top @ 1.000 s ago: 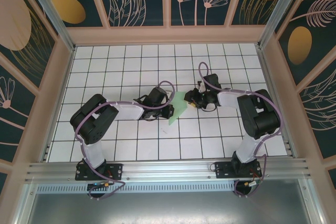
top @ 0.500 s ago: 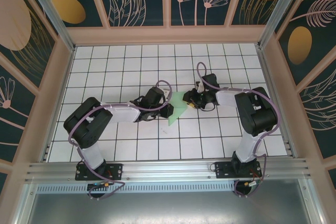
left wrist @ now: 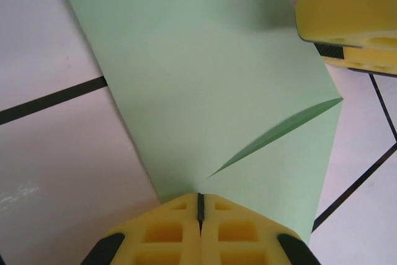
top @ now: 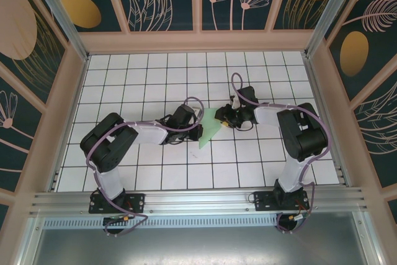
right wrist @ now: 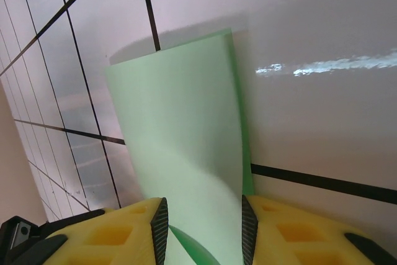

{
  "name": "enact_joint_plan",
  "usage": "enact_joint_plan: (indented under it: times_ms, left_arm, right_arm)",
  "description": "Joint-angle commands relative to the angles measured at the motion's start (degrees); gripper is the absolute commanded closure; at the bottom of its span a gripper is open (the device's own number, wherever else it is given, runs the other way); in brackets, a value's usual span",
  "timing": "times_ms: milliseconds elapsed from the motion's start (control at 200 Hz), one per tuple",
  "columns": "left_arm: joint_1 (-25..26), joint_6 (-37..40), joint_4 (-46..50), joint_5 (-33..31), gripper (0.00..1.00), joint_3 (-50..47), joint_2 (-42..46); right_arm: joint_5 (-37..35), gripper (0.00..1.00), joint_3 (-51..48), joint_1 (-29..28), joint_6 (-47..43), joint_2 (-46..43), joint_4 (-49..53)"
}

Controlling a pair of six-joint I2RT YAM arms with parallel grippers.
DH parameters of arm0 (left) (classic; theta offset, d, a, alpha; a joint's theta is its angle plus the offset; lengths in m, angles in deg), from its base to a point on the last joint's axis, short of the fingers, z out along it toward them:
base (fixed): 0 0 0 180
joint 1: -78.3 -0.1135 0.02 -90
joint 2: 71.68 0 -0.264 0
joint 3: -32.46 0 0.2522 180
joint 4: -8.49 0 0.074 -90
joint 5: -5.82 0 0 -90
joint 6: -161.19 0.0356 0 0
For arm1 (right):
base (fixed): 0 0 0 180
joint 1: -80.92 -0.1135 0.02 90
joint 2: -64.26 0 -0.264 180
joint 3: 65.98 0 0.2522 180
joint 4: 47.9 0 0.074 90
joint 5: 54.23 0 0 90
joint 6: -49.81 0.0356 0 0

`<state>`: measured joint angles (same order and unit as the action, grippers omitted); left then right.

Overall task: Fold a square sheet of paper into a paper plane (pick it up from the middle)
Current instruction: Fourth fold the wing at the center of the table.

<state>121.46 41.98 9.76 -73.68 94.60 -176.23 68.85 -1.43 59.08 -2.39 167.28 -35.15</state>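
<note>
Currently mid-fold: square sheet of paper (top: 209, 127) lies mid-bench (top: 155, 79), well off every edge, left hand (left wrist: 200, 200) pinched shut on its creased edge, right hand (right wrist: 203, 218) astride the opposite end, grip unclear; next move likely needs that crease pressed flat.

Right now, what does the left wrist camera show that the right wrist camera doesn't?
Left wrist: the left pincer is shut, its tips at the near edge of the square sheet of paper. A raised crease runs from those tips, and another yellow finger sits at the sheet's far corner.
Right wrist: the right pincer has its jaws apart with the sheet passing between them. The sheet's far end casts a shadow on the table.
Both: the mint-green sheet on the white gridded table.
</note>
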Motion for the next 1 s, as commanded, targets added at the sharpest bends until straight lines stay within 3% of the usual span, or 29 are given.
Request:
enact_joint_plan:
  times_ms: [0, 245, 425, 631, 791, 891, 996]
  left_arm:
    - [0.0, 0.2, 1.34, 0.61, 0.93, 1.02, -1.55]
    - [-0.02, 0.56, 2.0, 0.66, 0.93, 1.04, -1.16]
    - [0.0, 1.17, 2.1, 1.21, 0.91, 1.57, -0.17]
    - [-0.02, 0.96, 2.4, 0.1, 0.82, 1.55, 5.93]
    - [0.66, 0.9, 2.97, -3.52, 0.77, -0.56, 12.37]
    - [4.14, 2.96, 7.3, -8.68, 0.68, 0.28, 14.7]
    - [7.51, 3.69, 11.02, -12.3, 0.67, 1.76, 14.54]
  right_arm:
    - [1.33, 0.62, 1.08, -0.55, -0.64, -1.93, 0.84]
    - [0.95, 0.67, 1.79, -1.23, -0.71, -2.29, 1.41]
    - [-1.6, 0.8, 2.85, -1.52, -0.88, -2.4, 3.97]
    - [-1.7, 0.9, 2.78, -2.37, 0.5, -3.09, 3.78]
    - [-2.66, 0.93, 2.78, -3.27, 1.66, -4.07, 3.3]
    - [-2.67, 0.94, 3.26, -3.63, 2.01, -4.28, 3.66]
    - [-3.62, 0.94, 3.49, -4.11, 2.23, -4.5, 4.12]
